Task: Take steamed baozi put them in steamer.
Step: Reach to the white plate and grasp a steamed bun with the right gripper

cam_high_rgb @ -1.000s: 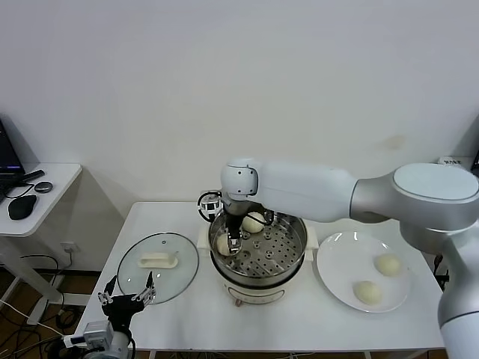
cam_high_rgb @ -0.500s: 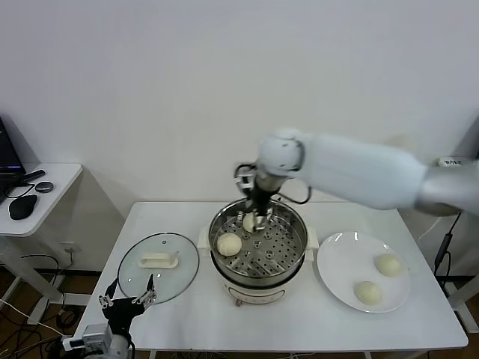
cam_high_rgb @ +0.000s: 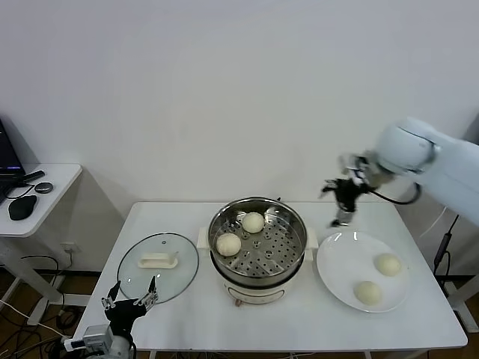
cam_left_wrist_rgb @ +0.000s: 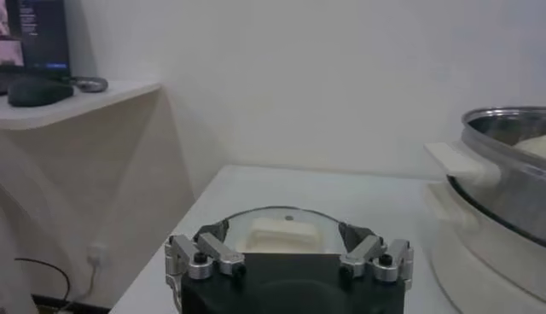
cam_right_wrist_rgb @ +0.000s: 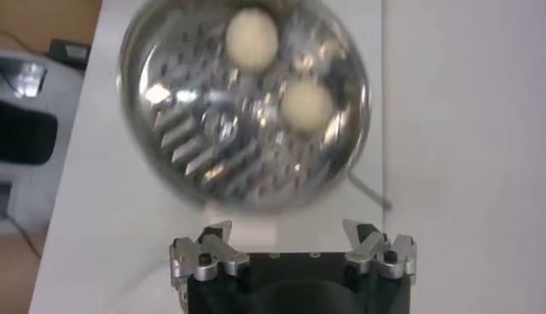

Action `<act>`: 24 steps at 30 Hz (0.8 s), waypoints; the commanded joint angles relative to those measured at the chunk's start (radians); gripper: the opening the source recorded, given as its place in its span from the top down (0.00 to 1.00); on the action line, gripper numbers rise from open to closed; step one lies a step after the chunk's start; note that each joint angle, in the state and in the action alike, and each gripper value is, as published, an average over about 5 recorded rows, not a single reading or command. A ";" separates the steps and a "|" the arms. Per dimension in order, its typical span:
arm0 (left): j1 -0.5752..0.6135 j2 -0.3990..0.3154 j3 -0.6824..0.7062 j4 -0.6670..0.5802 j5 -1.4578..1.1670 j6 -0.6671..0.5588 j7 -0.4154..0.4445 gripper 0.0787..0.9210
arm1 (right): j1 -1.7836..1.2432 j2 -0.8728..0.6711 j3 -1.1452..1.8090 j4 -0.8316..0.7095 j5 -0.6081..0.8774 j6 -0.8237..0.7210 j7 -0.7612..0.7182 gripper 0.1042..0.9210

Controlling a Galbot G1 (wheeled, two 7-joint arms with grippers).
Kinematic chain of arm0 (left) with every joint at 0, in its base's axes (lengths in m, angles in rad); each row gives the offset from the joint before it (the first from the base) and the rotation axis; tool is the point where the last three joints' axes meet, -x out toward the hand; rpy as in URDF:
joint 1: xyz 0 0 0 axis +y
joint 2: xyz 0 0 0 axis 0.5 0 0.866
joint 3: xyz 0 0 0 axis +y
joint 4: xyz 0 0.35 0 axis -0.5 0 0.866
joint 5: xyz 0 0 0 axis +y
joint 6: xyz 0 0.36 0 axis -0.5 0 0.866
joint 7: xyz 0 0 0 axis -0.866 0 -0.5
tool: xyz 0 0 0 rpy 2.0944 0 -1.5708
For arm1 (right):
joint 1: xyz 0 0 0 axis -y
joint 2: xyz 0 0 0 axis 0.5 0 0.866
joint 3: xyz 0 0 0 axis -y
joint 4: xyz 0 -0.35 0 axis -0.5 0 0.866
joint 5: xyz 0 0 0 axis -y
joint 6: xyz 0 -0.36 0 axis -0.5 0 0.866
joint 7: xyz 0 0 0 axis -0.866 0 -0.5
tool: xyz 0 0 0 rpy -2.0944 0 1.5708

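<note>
The steamer (cam_high_rgb: pixel 299 247) stands mid-table with two baozi on its perforated tray: one (cam_high_rgb: pixel 253 222) at the back, one (cam_high_rgb: pixel 228 244) at the left. Two more baozi (cam_high_rgb: pixel 388 264) (cam_high_rgb: pixel 367 292) lie on the white plate (cam_high_rgb: pixel 333 265) to its right. My right gripper (cam_high_rgb: pixel 342 211) hangs open and empty in the air above the plate's far left edge, away from the pot. From its wrist camera the steamer (cam_right_wrist_rgb: pixel 141 145) shows with both buns (cam_right_wrist_rgb: pixel 252 37) (cam_right_wrist_rgb: pixel 306 104) inside. My left gripper (cam_high_rgb: pixel 129 301) stays parked, open, at the table's front left, beside the glass lid (cam_high_rgb: pixel 183 262).
The round glass lid (cam_left_wrist_rgb: pixel 286 215) with its white handle lies flat left of the pot. A side desk (cam_high_rgb: pixel 63 173) with a mouse and laptop stands at the far left. A white wall runs behind the table.
My right gripper let go of a baozi on the left of the tray, rose out of the pot and swung right, toward the plate. The left arm has not moved.
</note>
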 commanded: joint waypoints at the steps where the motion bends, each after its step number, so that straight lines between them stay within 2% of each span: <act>1: 0.011 -0.004 -0.005 0.003 -0.006 -0.001 0.001 0.12 | -0.377 -0.231 0.282 0.051 -0.230 0.170 -0.121 0.12; 9: 0.019 -0.003 -0.013 0.017 -0.003 -0.002 -0.001 0.12 | -0.660 -0.148 0.462 -0.044 -0.380 0.271 -0.115 0.12; 24: 0.019 -0.007 -0.017 0.041 -0.002 -0.002 -0.001 0.12 | -0.758 -0.014 0.492 -0.152 -0.474 0.280 -0.118 0.12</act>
